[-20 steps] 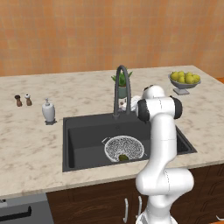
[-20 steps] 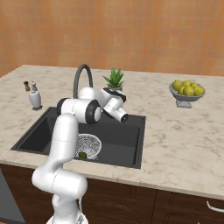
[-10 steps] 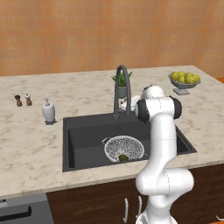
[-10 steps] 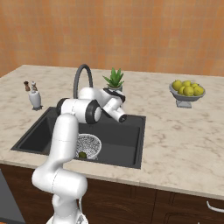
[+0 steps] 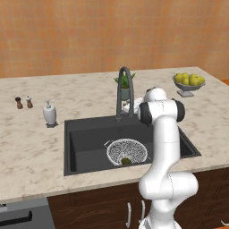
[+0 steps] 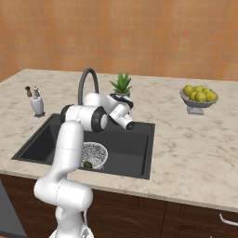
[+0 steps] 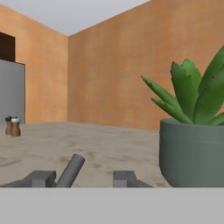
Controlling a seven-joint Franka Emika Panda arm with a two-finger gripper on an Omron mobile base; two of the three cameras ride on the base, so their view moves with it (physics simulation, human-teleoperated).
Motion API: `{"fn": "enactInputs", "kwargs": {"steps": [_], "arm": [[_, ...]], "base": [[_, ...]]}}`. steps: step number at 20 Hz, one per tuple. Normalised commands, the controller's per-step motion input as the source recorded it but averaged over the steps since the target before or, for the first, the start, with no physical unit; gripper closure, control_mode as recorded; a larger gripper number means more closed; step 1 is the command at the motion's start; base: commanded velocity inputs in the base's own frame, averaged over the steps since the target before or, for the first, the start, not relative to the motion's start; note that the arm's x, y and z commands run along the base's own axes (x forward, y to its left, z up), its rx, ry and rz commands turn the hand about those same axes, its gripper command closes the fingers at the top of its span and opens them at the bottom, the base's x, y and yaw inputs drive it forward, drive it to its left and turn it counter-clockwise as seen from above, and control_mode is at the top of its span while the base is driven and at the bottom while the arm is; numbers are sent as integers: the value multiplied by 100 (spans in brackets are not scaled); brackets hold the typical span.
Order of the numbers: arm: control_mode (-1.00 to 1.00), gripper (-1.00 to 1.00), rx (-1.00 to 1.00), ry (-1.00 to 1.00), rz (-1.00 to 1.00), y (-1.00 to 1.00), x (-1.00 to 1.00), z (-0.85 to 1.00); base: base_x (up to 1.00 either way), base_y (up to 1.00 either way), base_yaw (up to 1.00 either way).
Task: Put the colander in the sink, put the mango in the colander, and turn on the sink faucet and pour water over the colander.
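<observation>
With the mango (image 5: 126, 160) lying in the colander (image 5: 127, 151) in the sink (image 5: 85, 144), the fingers (image 7: 83, 178) stand narrow around the faucet's (image 5: 125, 89) stiff little lever (image 7: 71, 170), best nudged near its tip.

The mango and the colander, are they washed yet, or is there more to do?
Not washed yet. The colander sits in the sink with the mango inside, so those steps look done. The gripper is at the faucet lever now. No water is running; turning it on is left.
</observation>
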Motion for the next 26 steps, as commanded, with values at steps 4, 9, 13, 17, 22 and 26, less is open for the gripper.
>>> {"fn": "enactInputs", "kwargs": {"steps": [4, 9, 13, 17, 22, 26], "arm": [[-100, 100, 0, 0, 0, -56, 19, -8], [-100, 100, 0, 0, -1, -57, 21, -3], [-100, 100, 0, 0, -2, -59, 19, -5], [-100, 100, 0, 0, -1, -67, 14, -10], [-100, 100, 0, 0, -4, -79, 14, -13], [-100, 100, 0, 0, -5, -86, 13, -12]], "base": [[0, 0, 0], [0, 0, 0], [0, 0, 0], [0, 0, 0], [0, 0, 0], [0, 0, 0]]}}
